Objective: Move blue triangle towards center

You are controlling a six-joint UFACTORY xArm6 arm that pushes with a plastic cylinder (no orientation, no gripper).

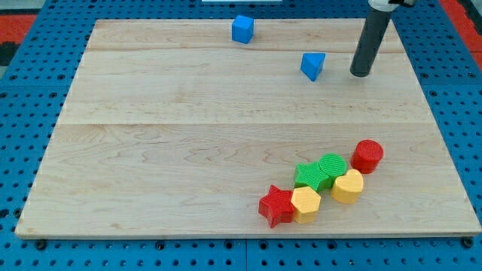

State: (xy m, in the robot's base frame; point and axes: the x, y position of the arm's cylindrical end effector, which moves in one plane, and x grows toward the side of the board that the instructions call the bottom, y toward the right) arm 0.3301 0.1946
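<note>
The blue triangle (312, 65) lies on the wooden board (188, 135) at the upper right of the view. My tip (361, 73) stands on the board just to the right of it, a short gap apart, not touching. A blue cube (242, 29) sits near the board's top edge, left of the triangle.
A cluster of blocks lies at the lower right: a red cylinder (367, 156), a green block (331, 166), a second green block (308, 175), a yellow heart-like block (347, 187), a yellow hexagon (305, 204) and a red star (276, 206). A blue pegboard surrounds the board.
</note>
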